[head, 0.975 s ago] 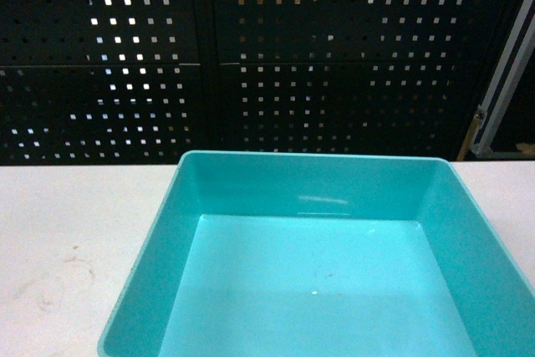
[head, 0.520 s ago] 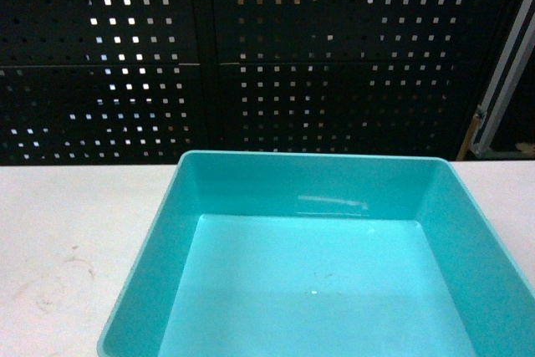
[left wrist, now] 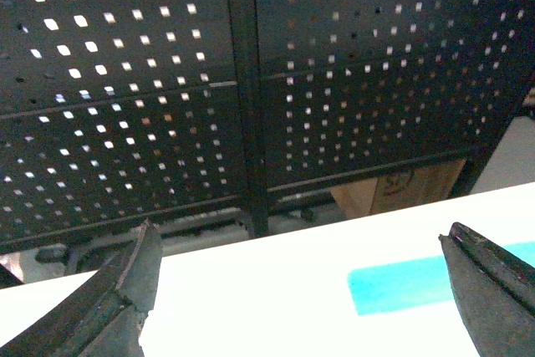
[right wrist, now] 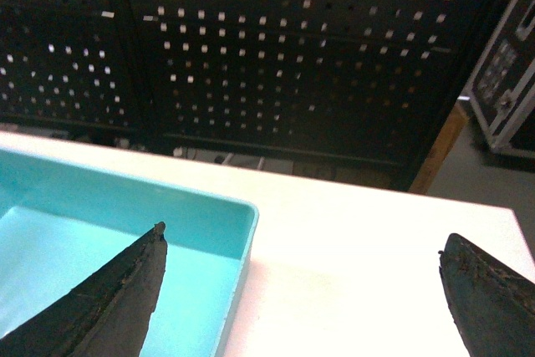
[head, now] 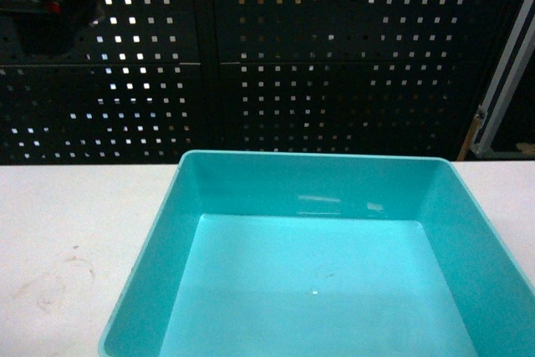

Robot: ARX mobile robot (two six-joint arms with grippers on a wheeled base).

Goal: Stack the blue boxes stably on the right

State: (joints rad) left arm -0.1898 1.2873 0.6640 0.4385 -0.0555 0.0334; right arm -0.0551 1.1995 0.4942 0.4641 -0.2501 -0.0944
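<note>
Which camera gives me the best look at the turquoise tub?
The head view: the tub fills its lower half, with the floor and three walls visible, empty. The right wrist view shows only one corner between open fingers. The left wrist view shows just a thin sliver of rim.

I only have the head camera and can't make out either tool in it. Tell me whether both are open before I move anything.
Observer: The left tool is open, fingers wide apart, nothing between them.
Operator: Now the right one.
Observer: The right tool is open and empty too. In its camera, its left finger shows in front of the tub's floor.
Operator: Say where the left one sits.
Observer: Above the white table, with only a strip of the tub showing ahead, near its right finger.
</note>
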